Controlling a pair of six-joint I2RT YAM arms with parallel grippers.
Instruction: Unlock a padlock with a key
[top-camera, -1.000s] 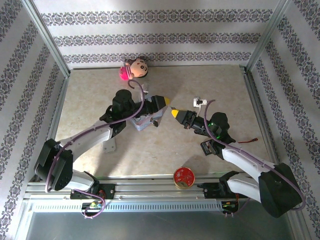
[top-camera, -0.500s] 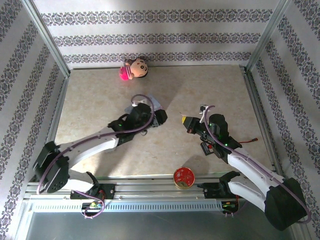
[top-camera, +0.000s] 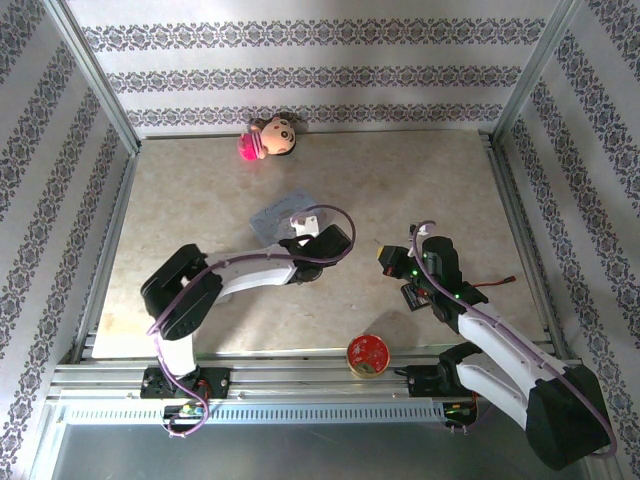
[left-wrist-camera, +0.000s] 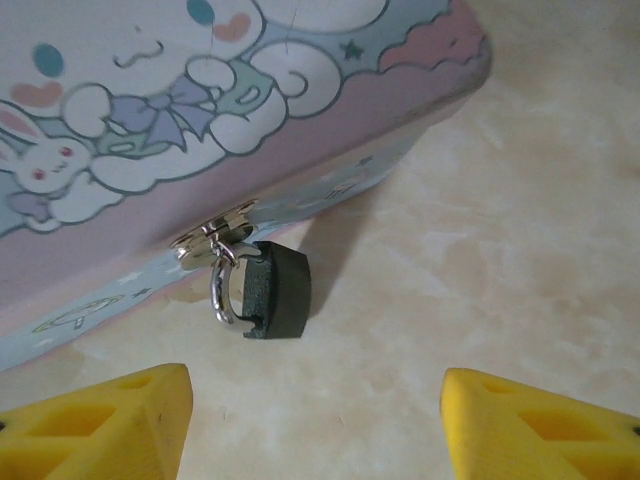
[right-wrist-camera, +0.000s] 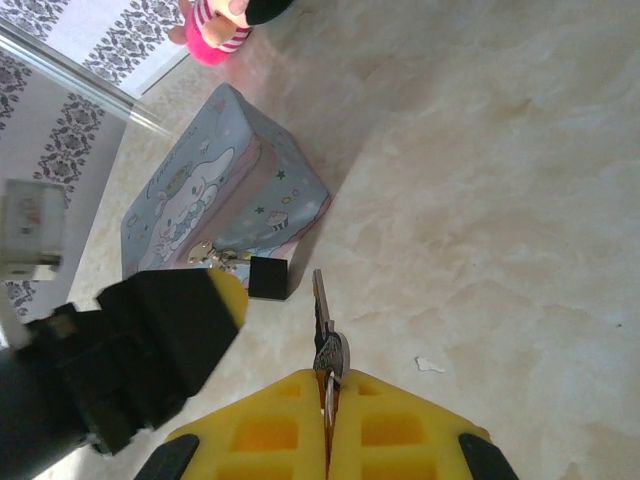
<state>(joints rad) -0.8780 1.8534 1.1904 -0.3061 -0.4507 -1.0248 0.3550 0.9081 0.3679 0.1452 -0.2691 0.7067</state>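
On the counter (left-wrist-camera: 520, 230) at the box (left-wrist-camera: 300, 110) front, hovering left end effector (left-wrist-camera: 315, 420) spread apart before the hasp-hung padlock (left-wrist-camera: 275, 290), likely to steady it, while clamping the key (right-wrist-camera: 322, 320) blade-forward in right end effector (right-wrist-camera: 326, 395) for insertion.

L arm has folded right back since a sec ago, elbow swung away from the near-left corner. The left gripper (top-camera: 335, 240) dropped from over the box (top-camera: 275, 215) to its near-right side, low by the padlock (left-wrist-camera: 275, 292). Box lid now uncovered from above. Right gripper (top-camera: 383, 250) w/ the key (right-wrist-camera: 322, 320) slid back and rightward, nearer its base.
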